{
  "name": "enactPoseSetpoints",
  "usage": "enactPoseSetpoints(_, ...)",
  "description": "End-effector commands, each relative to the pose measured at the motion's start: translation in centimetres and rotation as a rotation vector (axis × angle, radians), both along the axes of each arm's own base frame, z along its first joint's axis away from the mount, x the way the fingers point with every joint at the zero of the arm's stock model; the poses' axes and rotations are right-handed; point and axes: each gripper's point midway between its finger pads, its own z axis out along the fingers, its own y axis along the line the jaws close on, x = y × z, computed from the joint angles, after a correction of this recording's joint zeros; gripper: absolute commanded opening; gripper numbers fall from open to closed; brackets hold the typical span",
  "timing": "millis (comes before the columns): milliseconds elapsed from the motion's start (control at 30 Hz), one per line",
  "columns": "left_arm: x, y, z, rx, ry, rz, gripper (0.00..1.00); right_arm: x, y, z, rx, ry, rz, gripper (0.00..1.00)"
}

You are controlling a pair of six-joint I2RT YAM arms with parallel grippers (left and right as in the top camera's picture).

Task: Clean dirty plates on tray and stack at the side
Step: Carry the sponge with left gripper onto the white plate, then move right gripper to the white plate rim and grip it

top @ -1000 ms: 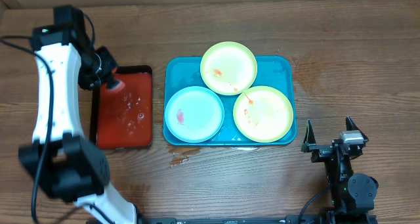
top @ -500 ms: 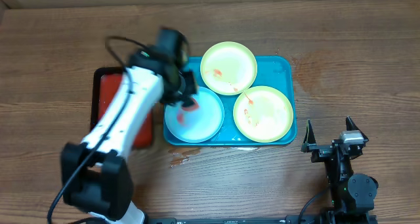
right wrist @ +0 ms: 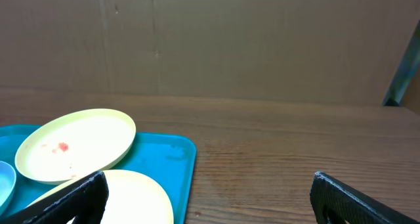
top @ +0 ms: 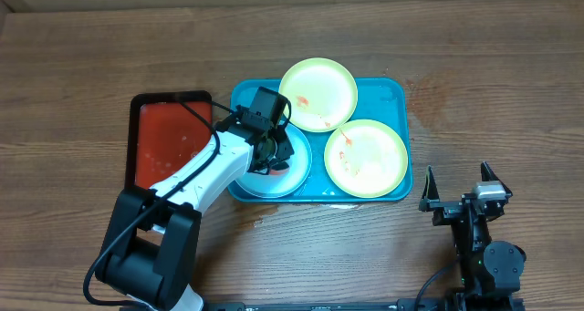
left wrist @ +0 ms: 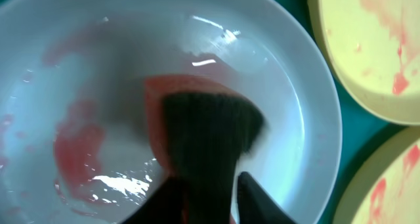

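The turquoise tray holds three plates: a yellow-green one at the back, a yellow-green one at the front right, both with red-orange smears, and the white plate at the front left. My left gripper is over the white plate, opening to release a dark scrubber with an orange-red pad that rests on the plate's middle. A red smear lies to its left. My right gripper is open and empty, above the table right of the tray.
A red-orange tray with a dark rim lies left of the turquoise tray, wet and smeared. A wet patch marks the wood in front of the turquoise tray. A cardboard wall stands behind the table.
My left arm has swung right from the red-orange tray to the white plate, carrying the scrubber, and now releases it on the plate. The right arm has not moved.
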Motion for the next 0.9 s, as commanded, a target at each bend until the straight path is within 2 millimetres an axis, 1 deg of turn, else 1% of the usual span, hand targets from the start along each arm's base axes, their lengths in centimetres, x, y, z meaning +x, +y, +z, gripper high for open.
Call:
enactPoseSetpoints(0,0.8,1.2,0.6,0.049,-0.037,0.018,0.38,0.0,0.0,-0.2,-0.001,-0.003,-0.005,1.0)
enactPoseSetpoints(100,1.4,1.2,2.1,0.034,-0.044,-0.01,0.53,0.0,0.0,-0.2,-0.001,-0.003,-0.005,1.0)
enactPoseSetpoints(133,1.6,1.3,2.7,0.028,-0.045,-0.015,0.56,0.0,0.0,-0.2,-0.001,-0.003,-0.005,1.0)
enactPoseSetpoints(233,2.5,2.0,5.6,0.011,-0.049,0.004,0.66,0.0,0.0,-0.2,-0.001,-0.004,-0.005,1.0)
enactPoseSetpoints(267,3.0,2.4,6.8,0.006,-0.056,0.019,0.69,0.0,0.0,-0.2,-0.001,-0.003,-0.005,1.0)
enactPoseSetpoints(333,3.9,3.6,9.4,0.001,-0.075,0.053,0.75,0.0,0.0,-0.2,-0.001,-0.003,-0.005,1.0)
enactPoseSetpoints(367,4.4,4.5,11.0,0.002,-0.091,0.079,0.8,0.0,0.0,-0.2,-0.001,-0.004,-0.005,1.0)
enactPoseSetpoints(433,5.3,6.1,13.1,0.003,-0.122,0.107,0.98,0.0,0.0,-0.2,-0.001,-0.003,-0.005,1.0)
enactPoseSetpoints(500,6.1,8.1,15.3,0.017,-0.161,0.112,1.0,0.0,0.0,-0.2,-0.001,-0.003,-0.005,1.0)
enactPoseSetpoints(567,6.6,9.9,16.3,0.037,-0.184,0.107,1.0,0.0,0.0,-0.2,-0.001,-0.003,-0.005,1.0)
enactPoseSetpoints(600,6.8,10.7,16.4,0.048,-0.191,0.104,1.0,0.0,0.0,-0.2,-0.001,-0.003,-0.005,1.0)
enactPoseSetpoints(667,6.8,12.4,16.2,0.068,-0.183,0.11,1.0,0.0,0.0,-0.2,-0.001,-0.003,-0.005,1.0)
enactPoseSetpoints(733,6.6,13.8,15.8,0.077,-0.166,0.133,1.0,0.0,-0.1,-0.2,-0.006,-0.004,-0.007,1.0)
enactPoseSetpoints(767,6.5,14.4,15.7,0.079,-0.159,0.146,1.0,0.0,-0.4,0.0,-0.028,-0.01,-0.025,1.0)
enactPoseSetpoints(800,6.4,14.9,15.6,0.08,-0.153,0.158,1.0,0.0,-0.8,0.6,-0.056,-0.038,-0.046,1.0)
enactPoseSetpoints(833,6.4,15.4,15.6,0.081,-0.151,0.171,1.0,-0.1,-0.8,2.8,-0.06,-0.128,-0.048,1.0)
enactPoseSetpoints(867,6.4,15.6,15.6,0.081,-0.151,0.175,1.0,-0.1,-0.8,3.5,-0.059,-0.154,-0.049,1.0)
